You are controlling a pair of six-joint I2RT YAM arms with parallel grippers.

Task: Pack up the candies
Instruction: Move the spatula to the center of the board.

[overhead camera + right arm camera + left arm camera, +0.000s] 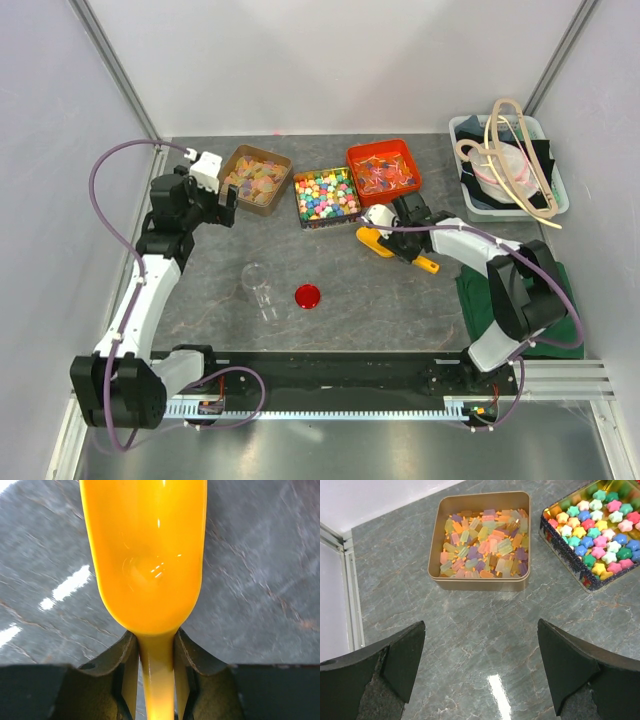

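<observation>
The candies (256, 178) (485, 542) are small pastel translucent pieces filling a tan square box (480, 584) at the back left. My left gripper (222, 203) (481, 622) hovers just in front of that box, open, with only bare tabletop between its fingers. My right gripper (388, 228) (156, 637) is shut on the handle of a yellow scoop (372, 240) (150, 555). The scoop's bowl is empty and sits low over the table, in front of the red box.
A tin of bright star-shaped candies (326, 195) (600, 530) and a red box of red-orange and blue candies (384, 168) stand right of the tan box. A clear cup (257, 283) and a red lid (308, 296) sit mid-table. A white bin (508, 165) and green cloth (480, 290) are at right.
</observation>
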